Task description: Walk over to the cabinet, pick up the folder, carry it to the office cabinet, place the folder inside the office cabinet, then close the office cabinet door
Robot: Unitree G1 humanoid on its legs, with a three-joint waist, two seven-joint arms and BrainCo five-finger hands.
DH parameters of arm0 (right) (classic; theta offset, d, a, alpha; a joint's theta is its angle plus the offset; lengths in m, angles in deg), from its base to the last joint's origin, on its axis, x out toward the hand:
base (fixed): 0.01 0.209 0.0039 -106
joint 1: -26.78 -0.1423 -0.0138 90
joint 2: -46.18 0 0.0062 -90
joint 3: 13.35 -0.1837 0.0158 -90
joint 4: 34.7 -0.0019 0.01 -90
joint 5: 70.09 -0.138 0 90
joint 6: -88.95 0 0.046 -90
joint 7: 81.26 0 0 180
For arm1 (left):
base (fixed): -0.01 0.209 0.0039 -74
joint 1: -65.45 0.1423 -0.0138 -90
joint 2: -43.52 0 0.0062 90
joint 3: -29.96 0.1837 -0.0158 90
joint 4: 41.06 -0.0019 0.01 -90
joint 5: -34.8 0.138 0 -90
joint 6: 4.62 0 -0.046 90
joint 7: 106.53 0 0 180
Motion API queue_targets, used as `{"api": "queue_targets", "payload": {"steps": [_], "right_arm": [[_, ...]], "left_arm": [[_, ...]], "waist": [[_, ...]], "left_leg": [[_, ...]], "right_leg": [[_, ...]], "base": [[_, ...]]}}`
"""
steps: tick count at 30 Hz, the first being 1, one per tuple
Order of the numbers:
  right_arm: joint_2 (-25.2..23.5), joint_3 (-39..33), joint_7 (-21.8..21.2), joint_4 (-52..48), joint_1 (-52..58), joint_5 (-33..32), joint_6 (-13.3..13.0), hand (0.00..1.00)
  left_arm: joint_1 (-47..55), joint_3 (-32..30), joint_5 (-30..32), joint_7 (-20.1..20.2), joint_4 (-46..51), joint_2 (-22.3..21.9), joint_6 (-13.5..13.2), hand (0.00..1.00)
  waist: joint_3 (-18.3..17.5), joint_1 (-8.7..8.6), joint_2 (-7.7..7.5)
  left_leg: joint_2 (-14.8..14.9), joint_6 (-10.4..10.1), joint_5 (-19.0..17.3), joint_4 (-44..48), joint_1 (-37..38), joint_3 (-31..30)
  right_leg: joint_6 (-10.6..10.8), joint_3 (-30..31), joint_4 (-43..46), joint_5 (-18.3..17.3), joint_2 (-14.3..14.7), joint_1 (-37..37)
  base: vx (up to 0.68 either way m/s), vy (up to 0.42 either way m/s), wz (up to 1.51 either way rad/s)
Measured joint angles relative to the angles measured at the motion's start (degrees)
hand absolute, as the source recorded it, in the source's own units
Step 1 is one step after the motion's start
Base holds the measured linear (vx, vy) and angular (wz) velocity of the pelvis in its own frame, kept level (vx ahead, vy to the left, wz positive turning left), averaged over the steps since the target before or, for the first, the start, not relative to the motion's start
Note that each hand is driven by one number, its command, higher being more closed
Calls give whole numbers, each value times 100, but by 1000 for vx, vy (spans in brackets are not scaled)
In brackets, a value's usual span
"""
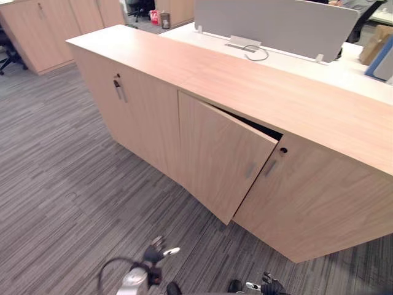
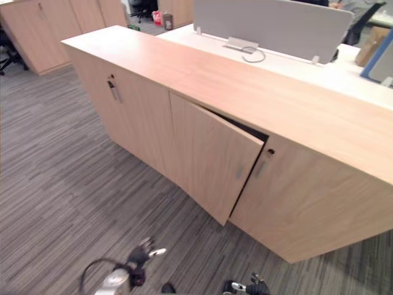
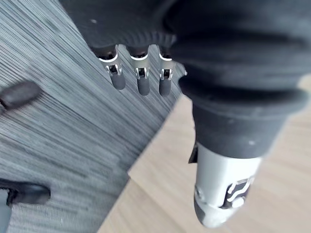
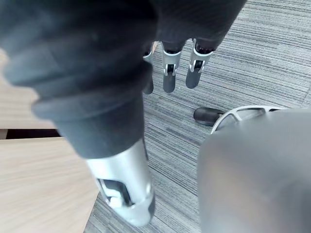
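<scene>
All around the office cabinet [image 1: 245, 86] lies a grey striped carpet floor [image 1: 55, 178]. The cabinet is long and low and made of light wood. Behind the cabinet stands a white bench [image 1: 295, 61], and a grey screen [image 1: 276, 24] stands upright on it. A loop of cable [image 1: 256, 53] lies on the bench just in front of the screen. Far behind the cabinet's left end, more wooden cupboards [image 1: 37, 31] stand in a row. A small dark bin [image 1: 164, 20] sits on the floor near them.

The middle door [image 1: 221, 160] of the cabinet is partly open. It swings out toward the robot, and a dark gap shows behind its top edge. The right door [image 1: 319, 203] beside it is shut flat, and so is the left front [image 1: 147, 123] of the cabinet. A thin handle [image 1: 120, 91] sits on the left front. A little round keyhole [image 1: 283, 150] sits on the right door, just beside the open door's top corner.

In front of the cabinet, low over the carpet, hang both robot hands, well apart from the doors. The left robot hand [image 3: 140, 80] has its fingers straight and loose, and it holds nothing. The right robot hand [image 4: 168, 77] is the same, with straight fingers that hold nothing. I cannot tell where the folder is.
</scene>
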Motion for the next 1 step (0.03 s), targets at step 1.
{"api": "queue_targets", "payload": {"steps": [1], "right_arm": [[4,0,0,19,-4,-1,-1,0]], "left_arm": [[61,-194,61,-69,-81,17,3,0]], "waist": [[19,35,-12]], "left_leg": [[142,-54,-154,294,-31,59]], "right_leg": [[-24,105,14,-16,59,24]], "base": [[7,-109,-41]]}}
